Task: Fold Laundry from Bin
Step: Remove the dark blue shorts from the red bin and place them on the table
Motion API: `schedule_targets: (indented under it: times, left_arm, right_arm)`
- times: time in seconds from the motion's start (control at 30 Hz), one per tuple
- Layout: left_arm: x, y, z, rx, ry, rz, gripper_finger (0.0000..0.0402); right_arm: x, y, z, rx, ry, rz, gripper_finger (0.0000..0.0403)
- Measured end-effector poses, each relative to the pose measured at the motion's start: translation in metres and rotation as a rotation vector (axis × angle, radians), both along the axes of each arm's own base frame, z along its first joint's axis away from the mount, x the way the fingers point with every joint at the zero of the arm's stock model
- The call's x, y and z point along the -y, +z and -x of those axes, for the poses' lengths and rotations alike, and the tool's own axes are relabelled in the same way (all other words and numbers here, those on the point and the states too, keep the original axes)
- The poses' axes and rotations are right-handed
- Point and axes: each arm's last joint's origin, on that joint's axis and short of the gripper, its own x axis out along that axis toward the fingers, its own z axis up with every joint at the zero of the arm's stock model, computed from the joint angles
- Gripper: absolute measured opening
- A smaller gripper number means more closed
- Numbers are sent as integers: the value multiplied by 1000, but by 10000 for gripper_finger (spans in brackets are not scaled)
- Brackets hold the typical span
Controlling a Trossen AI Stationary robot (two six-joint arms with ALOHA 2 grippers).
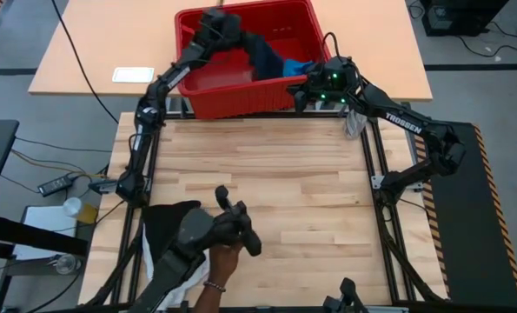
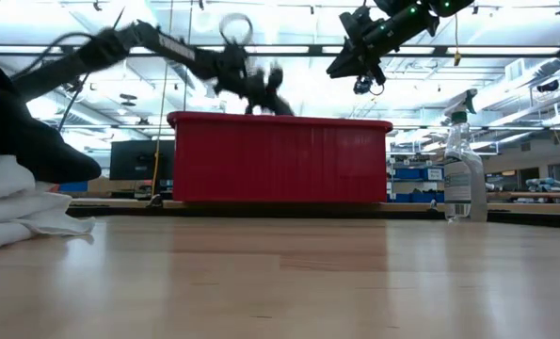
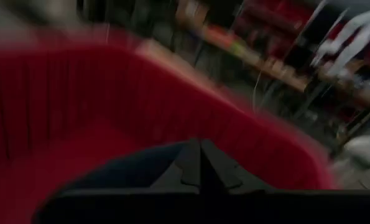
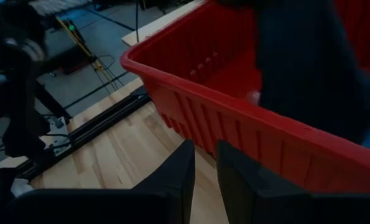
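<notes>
Partway through, I'd say: a black garment (image 1: 169, 222) and a white garment (image 1: 158, 269) sit folded in a pile at lower left of the high view (a person's hand (image 1: 223, 265) is on a black arm beside them), while the dark navy garment (image 1: 260, 50) and a bright blue garment (image 1: 294, 66) remain in the red bin (image 1: 241, 100) at top centre, its long axis left-right. The left gripper (image 1: 213, 24), over the bin's upper-left corner, is pinched together on the navy cloth; the right gripper (image 4: 204, 171) hovers at the bin's right rim, fingers slightly apart, holding nothing.
</notes>
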Motion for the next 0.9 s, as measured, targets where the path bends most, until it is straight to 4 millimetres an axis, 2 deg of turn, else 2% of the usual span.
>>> schedule_targets:
  times: [0.13, 0.23, 0.33, 0.4, 0.6, 0.73, 0.8, 0.9]
  left_arm:
    - [26, 68, 14, 155, -14, -244, 0]
    - [40, 94, 23, 198, -20, -322, 0]
    - [51, 104, 27, 165, -44, -342, 0]
    - [58, 113, 32, 155, -62, -336, 0]
    - [83, 131, 35, 143, -104, -324, 0]
    - [109, 143, 38, 49, -107, -342, 0]
    - [122, 145, 39, -16, -94, -334, 0]
    - [132, 137, 32, -130, -57, -307, 0]
  right_arm:
    - [2, 0, 2, -15, -5, 24, 75]
    - [7, 12, 7, -1, -27, 58, 75]
    - [10, 36, 14, 33, -41, 153, 75]
    - [12, 43, 17, 32, -42, 202, 75]
    - [12, 41, 15, 12, 17, 228, 75]
    - [5, 42, 9, 29, 114, 238, 80]
    - [-3, 42, 2, 23, 162, 276, 94]
    - [-19, 45, -11, 10, 168, 353, 129]
